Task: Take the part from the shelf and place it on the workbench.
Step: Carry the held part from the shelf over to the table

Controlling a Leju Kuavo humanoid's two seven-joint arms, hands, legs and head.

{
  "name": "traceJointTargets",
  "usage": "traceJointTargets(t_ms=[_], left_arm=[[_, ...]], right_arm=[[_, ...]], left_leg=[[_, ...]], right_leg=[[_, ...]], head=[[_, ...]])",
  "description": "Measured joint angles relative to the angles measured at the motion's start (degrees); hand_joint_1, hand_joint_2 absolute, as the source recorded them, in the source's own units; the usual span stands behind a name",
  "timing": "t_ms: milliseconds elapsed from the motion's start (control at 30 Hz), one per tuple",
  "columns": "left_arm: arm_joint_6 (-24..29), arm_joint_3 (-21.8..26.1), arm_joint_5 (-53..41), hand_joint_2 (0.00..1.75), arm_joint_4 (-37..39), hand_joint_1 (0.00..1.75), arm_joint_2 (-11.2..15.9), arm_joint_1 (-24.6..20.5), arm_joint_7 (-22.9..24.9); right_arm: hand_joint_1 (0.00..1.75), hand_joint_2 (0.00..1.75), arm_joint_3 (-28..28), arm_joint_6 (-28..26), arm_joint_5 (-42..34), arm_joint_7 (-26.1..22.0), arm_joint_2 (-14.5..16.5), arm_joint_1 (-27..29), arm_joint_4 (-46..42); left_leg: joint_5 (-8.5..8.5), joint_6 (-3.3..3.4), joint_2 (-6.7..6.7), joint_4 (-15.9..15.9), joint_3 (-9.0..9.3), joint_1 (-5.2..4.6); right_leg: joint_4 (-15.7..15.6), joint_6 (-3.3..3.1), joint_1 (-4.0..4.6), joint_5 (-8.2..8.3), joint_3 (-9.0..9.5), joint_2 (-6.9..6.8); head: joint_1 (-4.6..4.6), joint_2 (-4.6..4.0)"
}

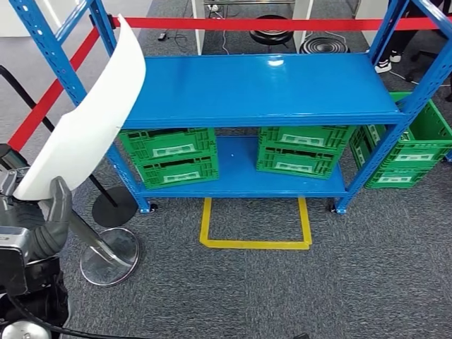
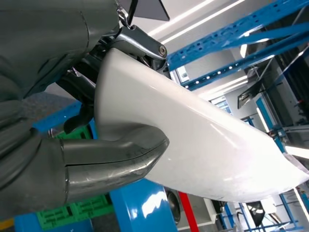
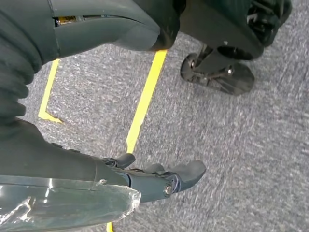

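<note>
While the left hand (image 1: 51, 222) grips the lower end of the white part (image 1: 87, 123) at the left edge of the head view, the part slants up and away from it, its far tip crossing in front of the shelf's (image 1: 261, 88) blue left upright. The part is long, curved and glossy, held in the air clear of the shelf boards. From the left wrist view, the thick grey thumb (image 2: 120, 157) presses against one face of the part (image 2: 204, 140) and darker fingers (image 2: 140, 43) hook over its near edge, so the part is pinched between them.

The shelf's upper board is bare blue metal. On the lower board sit two stacks of green crates (image 1: 173, 155), one toward the left and another (image 1: 301, 150) toward the right, apart from each other. A third stack of green crates (image 1: 413, 145) stands on the floor just beside the shelf's right upright. Yellow tape (image 1: 256, 244) marks a three-sided outline on the grey carpet in front of the shelf. A round metal stand base (image 1: 109, 258) rests on the carpet near the left hand, and a red barrier band (image 1: 266, 23) runs behind the shelf.

The right hand (image 3: 160, 176) hangs over the carpet near a yellow tape line (image 3: 146, 99), its fingers extended and holding nothing.
</note>
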Motion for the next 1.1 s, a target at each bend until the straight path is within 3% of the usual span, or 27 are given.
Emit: traceJointTargets(t_ms=[67, 167, 200, 233, 267, 333, 400, 433, 500, 533, 600, 667, 700, 733, 767, 833, 900, 933, 1033, 1100], left_arm=[[0.13, 0.02, 0.0, 1.75, -0.07, 1.68, -0.01, 0.08, 0.0], [0.27, 0.04, 0.0, 1.75, -0.17, 1.68, -0.03, 0.3, -0.01], [0.3, 0.04, 0.0, 1.75, -0.17, 1.68, -0.03, 0.42, -0.01], [0.32, 0.04, 0.0, 1.75, -0.17, 1.68, -0.03, 0.54, -0.01], [0.33, 0.04, 0.0, 1.75, -0.17, 1.68, -0.03, 0.66, 0.0], [0.36, 0.07, 0.0, 1.75, -0.2, 1.68, -0.03, 0.85, -0.01], [0.43, 0.16, 0.01, 1.75, -0.35, 1.68, -0.02, 0.97, -0.02], [0.46, 0.21, 0.02, 1.75, -0.42, 1.68, -0.01, 1.02, -0.05], [0.56, 0.27, 0.1, 1.75, -0.48, 1.68, -0.01, 1.22, -0.13], [0.62, 0.29, 0.16, 1.75, -0.49, 1.68, 0.01, 1.37, -0.18], [0.75, 0.32, 0.32, 1.75, -0.54, 1.68, 0.03, 1.63, -0.27], [0.85, 0.36, 0.5, 1.75, -0.59, 1.68, 0.04, 1.79, -0.37], [0.89, 0.39, 0.64, 1.75, -0.61, 1.68, 0.04, 1.89, -0.41], [0.92, 0.44, 0.91, 1.75, -0.62, 1.68, 0.05, 2.0, -0.43], [0.96, 0.5, 1.21, 1.75, -0.64, 1.68, 0.05, 2.1, -0.45], [1.04, 0.65, 1.66, 1.75, -0.79, 1.68, 0.05, 2.19, -0.46], [1.08, 0.75, 1.78, 1.75, -1.08, 1.68, 0.05, 2.2, -0.46], [1.1, 0.78, 1.81, 1.75, -1.2, 1.68, 0.05, 2.21, -0.46], [1.18, 0.81, 1.94, 1.75, -1.37, 1.68, 0.05, 2.28, -0.46], [1.2, 0.83, 1.99, 1.75, -1.43, 1.68, -0.04, 2.33, -0.46]], right_arm=[[0.0, 1.75, -0.01, 0.05, 0.01, 0.0, -0.01, 0.05, 0.0], [0.0, 1.75, -0.02, 0.11, 0.02, 0.0, -0.04, 0.05, 0.0], [0.0, 1.75, -0.02, 0.14, 0.02, 0.0, -0.07, 0.05, 0.0], [0.0, 1.75, -0.02, 0.16, 0.02, 0.0, -0.11, 0.04, -0.01], [0.0, 1.75, -0.02, 0.19, 0.02, 0.0, -0.15, 0.04, -0.01], [0.0, 1.75, -0.02, 0.23, 0.02, 0.0, -0.2, -0.07, -0.02], [0.0, 1.75, -0.02, 0.26, 0.02, -0.03, -0.21, -0.21, -0.02], [0.0, 1.75, -0.02, 0.28, 0.02, -0.05, -0.21, -0.23, -0.02], [0.0, 1.75, -0.03, 0.36, 0.02, -0.06, -0.22, -0.09, -0.02], [0.0, 1.75, -0.04, 0.45, 0.02, -0.06, -0.22, -0.05, -0.01], [0.0, 1.75, -0.06, 0.81, 0.02, -0.08, -0.24, -0.05, 0.0], [0.0, 1.75, -0.07, 1.08, 0.03, -0.1, -0.27, -0.08, 0.0], [0.0, 1.75, -0.08, 1.14, 0.03, -0.11, -0.29, -0.05, 0.0], [0.0, 1.75, -0.09, 1.17, 0.04, -0.16, -0.33, -0.01, 0.0], [0.0, 1.75, -0.1, 1.2, 0.04, -0.21, -0.37, 0.02, 0.0], [0.0, 1.75, -0.11, 1.25, 0.03, -0.32, -0.4, 0.01, 0.0], [0.0, 1.75, -0.12, 1.26, 0.03, -0.38, -0.41, -0.01, 0.0], [0.0, 1.75, -0.13, 1.26, 0.04, -0.39, -0.41, -0.02, 0.0], [0.0, 1.75, -0.13, 1.27, 0.03, -0.42, -0.41, 0.03, 0.0], [0.0, 1.75, -0.13, 1.28, 0.03, -0.42, -0.41, 0.06, 0.0]], left_leg=[[0.85, 0.36, 0.16, -0.43, -0.57, 0.34], [2.09, 0.65, 0.24, -0.44, -2.12, 0.49], [2.55, 0.6, 0.24, -0.37, -2.74, 0.5], [3.01, 0.52, 0.24, -0.25, -3.39, 0.52], [3.43, 0.38, 0.23, -0.1, -4.05, 0.57], [4.19, -0.14, 0.18, 0.36, -5.25, 0.66], [5.0, -0.73, 0.11, 0.88, -6.08, 0.51], [5.46, -0.93, 0.08, 1.0, -6.31, 0.4], [6.13, -1.25, 0.06, 1.03, -6.57, 0.43], [5.5, -1.53, 0.05, 1.37, -6.83, 0.51], [1.3, -2.19, 0.04, 4.86, -8.12, 0.68], [-4.31, -2.64, 0.03, 12.29, -10.09, 0.8], [-5.72, -2.71, 0.03, 15.72, -10.71, 0.84], [-5.77, -2.68, 0.03, 17.66, -10.63, 0.85], [-4.71, -2.55, 0.03, 17.57, -9.6, 0.84], [-1.86, -2.05, 0.03, 11.23, -4.58, 0.8], [-1.38, -1.52, 0.03, 3.03, 0.81, 0.62], [-1.71, -1.36, 0.02, 0.68, 2.12, 0.5], [-1.43, -0.72, 0.05, -0.64, 2.01, 0.43], [-0.67, -0.03, 0.12, -0.88, 1.59, 0.62]], right_leg=[[2.14, 0.61, 0.03, -2.31, -1.1, 0.02], [12.28, 1.37, -0.21, -9.26, -4.39, 0.0], [15.1, 1.55, -0.29, -10.27, -4.94, -0.01], [16.08, 1.7, -0.34, -10.01, -4.63, -0.01], [14.79, 1.8, -0.41, -8.58, -3.24, -0.02], [7.45, 2.09, -0.59, -5.56, 1.72, -0.01], [0.99, 1.82, -0.62, -5.0, 5.54, 0.22], [-0.27, 1.53, -0.54, -5.34, 6.04, 0.33], [-0.34, 0.62, -0.48, -4.9, 5.34, 0.3], [-0.23, 0.03, -0.5, -4.51, 4.93, 0.23], [-0.25, -1.1, -0.65, -3.42, 3.87, 0.05], [-0.2, -1.54, -0.64, -2.2, 2.54, -0.01], [-0.17, -1.58, -0.63, -1.6, 1.8, -0.04], [-0.14, -1.56, -0.62, -1.04, 1.0, -0.08], [-0.13, -1.5, -0.61, -0.51, 0.27, -0.1], [-0.13, -1.24, -0.59, 0.4, -0.77, -0.1], [-0.06, -0.72, -0.49, 1.16, -1.4, -0.05], [-0.07, -0.37, -0.48, 1.53, -1.6, -0.06], [-0.04, 0.73, -0.6, 2.08, -2.16, -0.12], [3.31, 1.31, -0.64, -0.44, -3.72, -0.1]], head=[[0.16, 0.0], [0.41, 0.0], [0.4, 0.0], [0.4, 0.0], [0.41, 0.0], [0.4, 0.0], [0.33, 0.0], [0.27, 0.0], [0.2, 0.0], [0.19, 0.0], [0.07, 0.0], [-0.03, 0.0], [-0.04, 0.0], [-0.04, 0.0], [-0.05, 0.0], [-0.04, 0.0], [-0.04, 0.0], [-0.05, 0.0], [-0.02, 0.0], [0.2, 0.0]])
